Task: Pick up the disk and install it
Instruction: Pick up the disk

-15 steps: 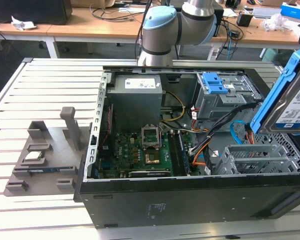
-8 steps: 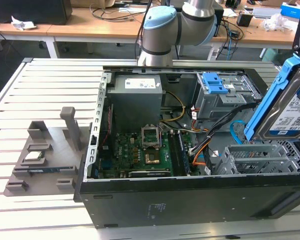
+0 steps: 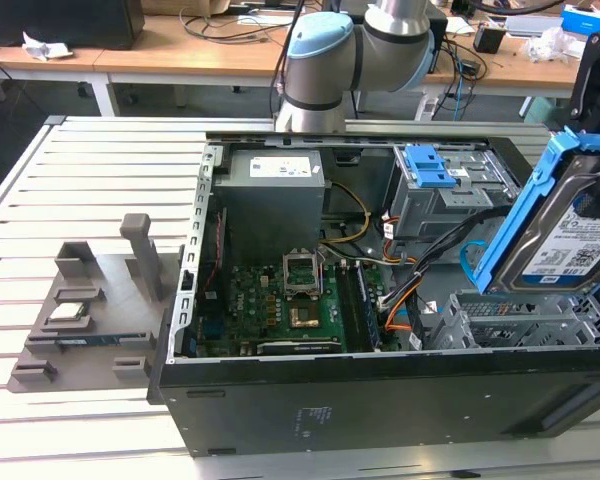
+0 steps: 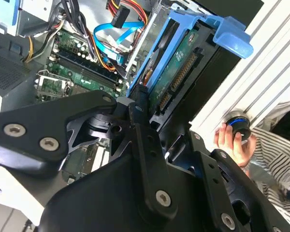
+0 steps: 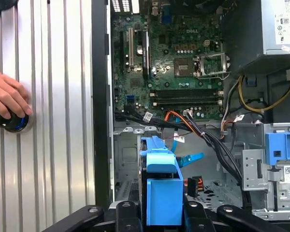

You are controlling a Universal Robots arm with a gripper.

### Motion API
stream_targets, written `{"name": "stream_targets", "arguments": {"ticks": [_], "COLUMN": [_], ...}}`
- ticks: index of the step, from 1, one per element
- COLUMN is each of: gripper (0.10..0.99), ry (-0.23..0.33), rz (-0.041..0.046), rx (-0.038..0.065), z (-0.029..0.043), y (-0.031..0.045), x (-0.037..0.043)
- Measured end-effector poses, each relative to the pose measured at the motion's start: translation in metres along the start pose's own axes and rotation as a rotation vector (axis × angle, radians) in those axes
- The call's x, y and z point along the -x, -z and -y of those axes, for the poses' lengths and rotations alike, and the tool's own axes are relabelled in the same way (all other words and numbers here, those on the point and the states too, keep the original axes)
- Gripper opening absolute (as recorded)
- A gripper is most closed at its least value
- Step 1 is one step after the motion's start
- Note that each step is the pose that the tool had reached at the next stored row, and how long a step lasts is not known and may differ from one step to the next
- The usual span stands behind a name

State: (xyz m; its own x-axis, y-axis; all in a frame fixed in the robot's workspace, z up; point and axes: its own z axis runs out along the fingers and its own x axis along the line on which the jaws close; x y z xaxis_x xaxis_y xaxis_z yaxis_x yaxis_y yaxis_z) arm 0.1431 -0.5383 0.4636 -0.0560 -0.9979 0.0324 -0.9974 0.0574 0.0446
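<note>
A: Exterior view's left first. Grey fixture tray (image 3: 35, 372) on the slatted table (image 3: 40, 200), with a small chip (image 3: 68, 312) sitting in it. Untouched.

B: Middle?

A: Open computer case (image 3: 280, 420), motherboard (image 3: 290, 295) bare. Nothing is being worked there.

B: And the disk?

A: At the exterior view's right. The disk (image 3: 568, 240) is in the air, steeply tilted, with its blue frame around it, just above the grey drive cage (image 3: 520, 322). Not seated, and I can't tell whether it touches the cage.

B: Gripper?

A: In the first wrist view the gripper (image 5: 160, 212) has a black finger on either side of the blue frame, clamped on it.

B: So the pickup is done and the install is in hand.

A: That's my reading: carried over, short of seating. I'd judge the next move calls for squaring the tilted drive with the cage mouth. It also has to stay off the blue cable (image 3: 467, 262) and the black bundle (image 3: 448, 245) beside it.
</note>
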Motion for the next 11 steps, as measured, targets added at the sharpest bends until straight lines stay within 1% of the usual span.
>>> {"name": "stream_targets", "arguments": {"ticks": [2, 4, 9, 11], "gripper": [0.361, 0.361, 0.361, 0.361], "ry": [-0.004, -0.004, -0.004, -0.004], "rz": [0.0001, 0.0002, 0.0001, 0.0], "rx": [0.0, 0.0, 0.0, 0.0], "z": [-0.0008, -0.0029, -0.0033, -0.0032], "y": [-0.0025, -0.0064, -0.0126, -0.0138], "x": [-0.0014, -0.0054, -0.0061, -0.0061]}}
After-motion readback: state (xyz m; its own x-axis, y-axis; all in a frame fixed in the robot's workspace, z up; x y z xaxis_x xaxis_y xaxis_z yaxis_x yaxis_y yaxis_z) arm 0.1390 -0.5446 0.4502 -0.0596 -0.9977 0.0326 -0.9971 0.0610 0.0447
